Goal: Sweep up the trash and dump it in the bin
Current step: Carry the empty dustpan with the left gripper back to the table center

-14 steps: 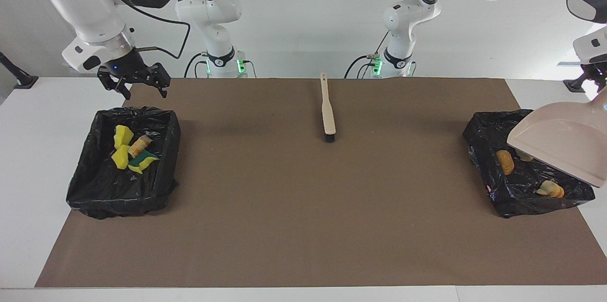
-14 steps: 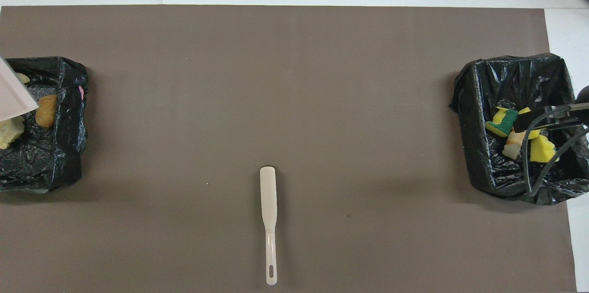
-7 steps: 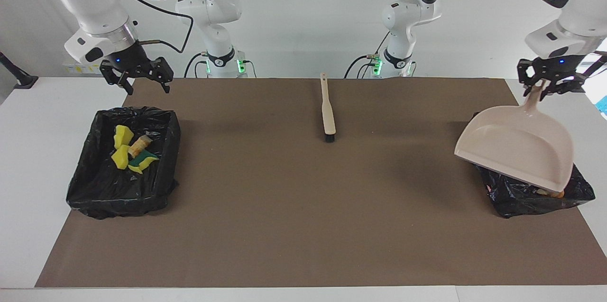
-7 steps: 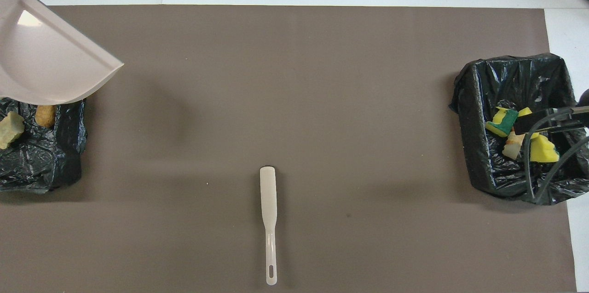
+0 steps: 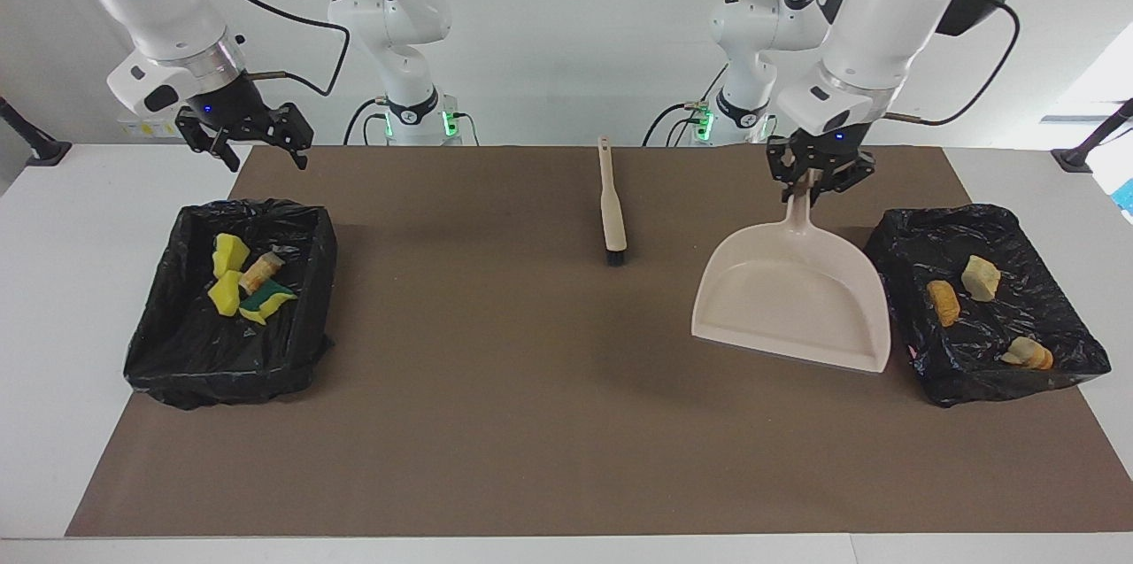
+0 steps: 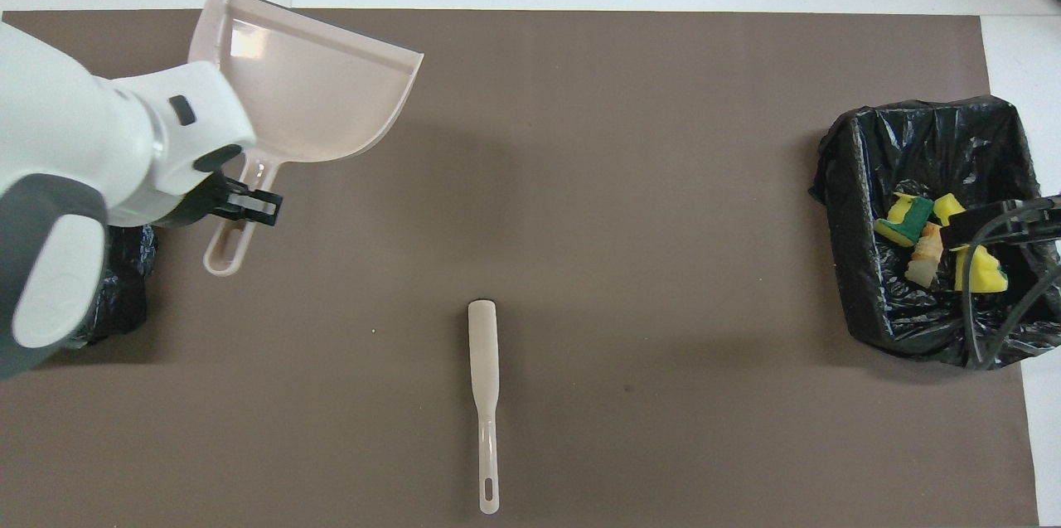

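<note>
My left gripper [image 5: 810, 185] is shut on the handle of the beige dustpan [image 5: 792, 303]. It holds the empty pan tilted over the mat, beside the black-lined bin [image 5: 974, 380] at the left arm's end. Three bread lumps [image 5: 944, 302] lie in that bin. In the overhead view the left gripper [image 6: 246, 205] and dustpan [image 6: 307, 89] show, and the arm hides most of this bin [image 6: 124, 304]. My right gripper [image 5: 257, 152] is open and empty, up over the table by the other bin [image 5: 177, 351]. That bin holds yellow-green sponges [image 5: 228, 276] and a bread piece; these sponges [image 6: 908, 217] also show from overhead.
The beige brush [image 5: 611, 201] with black bristles lies on the brown mat [image 5: 496, 422] mid-table, near the robots, handle toward them. It also shows in the overhead view [image 6: 483, 379]. The right arm's cables [image 6: 986, 288] hang over its bin [image 6: 854, 180].
My left arm has swung the dustpan off its bin toward the table's middle, uncovering the three bread lumps. My right gripper has risen slightly.
</note>
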`<state>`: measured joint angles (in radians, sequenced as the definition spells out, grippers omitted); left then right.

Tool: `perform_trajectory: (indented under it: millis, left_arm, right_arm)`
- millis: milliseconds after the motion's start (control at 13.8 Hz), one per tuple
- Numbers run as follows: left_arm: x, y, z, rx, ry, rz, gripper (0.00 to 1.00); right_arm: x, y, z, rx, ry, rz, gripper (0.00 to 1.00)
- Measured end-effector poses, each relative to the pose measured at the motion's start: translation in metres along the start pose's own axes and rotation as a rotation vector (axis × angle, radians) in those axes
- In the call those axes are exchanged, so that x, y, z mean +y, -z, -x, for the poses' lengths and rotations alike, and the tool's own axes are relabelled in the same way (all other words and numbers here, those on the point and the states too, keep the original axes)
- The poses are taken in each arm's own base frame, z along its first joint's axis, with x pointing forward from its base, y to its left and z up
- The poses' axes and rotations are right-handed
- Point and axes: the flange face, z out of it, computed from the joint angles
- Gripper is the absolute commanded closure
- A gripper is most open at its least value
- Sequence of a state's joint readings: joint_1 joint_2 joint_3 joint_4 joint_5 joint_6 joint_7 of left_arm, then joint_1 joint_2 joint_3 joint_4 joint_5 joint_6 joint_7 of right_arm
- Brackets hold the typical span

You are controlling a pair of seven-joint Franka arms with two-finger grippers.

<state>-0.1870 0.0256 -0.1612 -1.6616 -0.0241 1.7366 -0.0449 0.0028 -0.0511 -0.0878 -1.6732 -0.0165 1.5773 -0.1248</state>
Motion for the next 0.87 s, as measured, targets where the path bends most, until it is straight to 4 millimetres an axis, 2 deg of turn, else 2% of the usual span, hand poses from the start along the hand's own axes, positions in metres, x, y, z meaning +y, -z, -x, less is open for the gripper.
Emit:
perform_trajectory:
  millis: [145,290,580,725,870]
  left_arm:
    - [0.029,-0.017,-0.008,0.019,0.047,0.045,1.00]
    - [0.061,-0.043,-0.019,0.022,0.096,0.069,1.00]
    - [0.126,-0.124,-0.043,0.015,0.161,0.113,1.00]
    - [0.146,-0.161,-0.047,-0.015,0.151,0.115,1.00]
    - [0.161,-0.187,-0.043,-0.051,0.130,0.109,1.00]
  right_arm:
    - [-0.006,0.003,0.001,0.006,0.010,0.001,0.00]
    - [-0.010,0.007,0.003,0.013,0.017,0.002,0.00]
    - [-0.009,0.009,0.003,0.016,0.016,0.003,0.00]
    - [-0.009,0.009,0.003,0.016,0.016,0.003,0.00]
    - [-0.009,0.009,0.003,0.016,0.016,0.003,0.00]
